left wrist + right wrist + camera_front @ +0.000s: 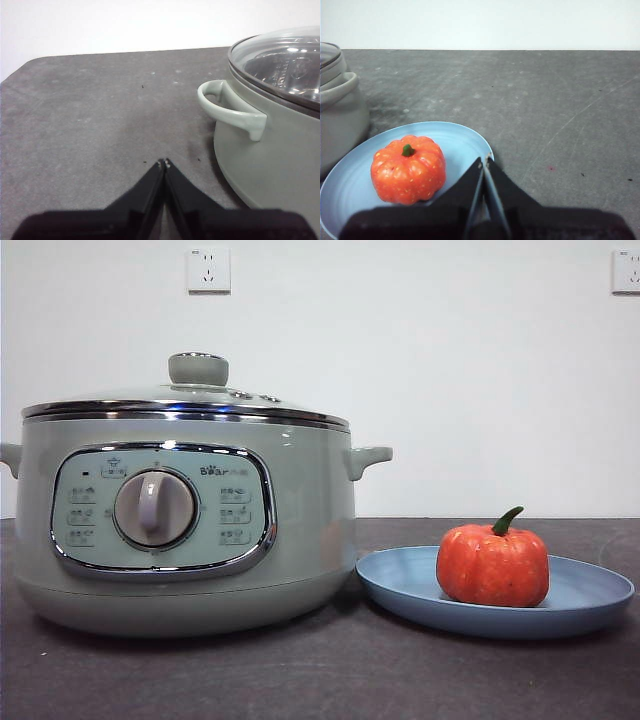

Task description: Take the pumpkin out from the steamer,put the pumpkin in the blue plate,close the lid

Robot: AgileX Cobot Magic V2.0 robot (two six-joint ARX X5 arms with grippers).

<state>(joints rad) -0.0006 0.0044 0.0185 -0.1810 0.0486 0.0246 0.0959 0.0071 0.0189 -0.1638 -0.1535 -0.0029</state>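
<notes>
Left gripper [164, 162], fingers pressed together above the table [90, 115], beside the steamer [185, 525] with the lid [190, 400] on. Pumpkin [492, 567] upright in blue plate [590, 592], just beside right gripper [483, 162], fingers pressed together.

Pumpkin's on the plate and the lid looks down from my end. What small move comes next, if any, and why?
Probably none beyond keeping both arms parked. The small orange-red ribbed pumpkin sits in the shallow light-blue plate, and the chrome-rimmed glass lid appears seated on the sage-green steamer. The left gripper and right gripper are shut, holding nothing.
</notes>
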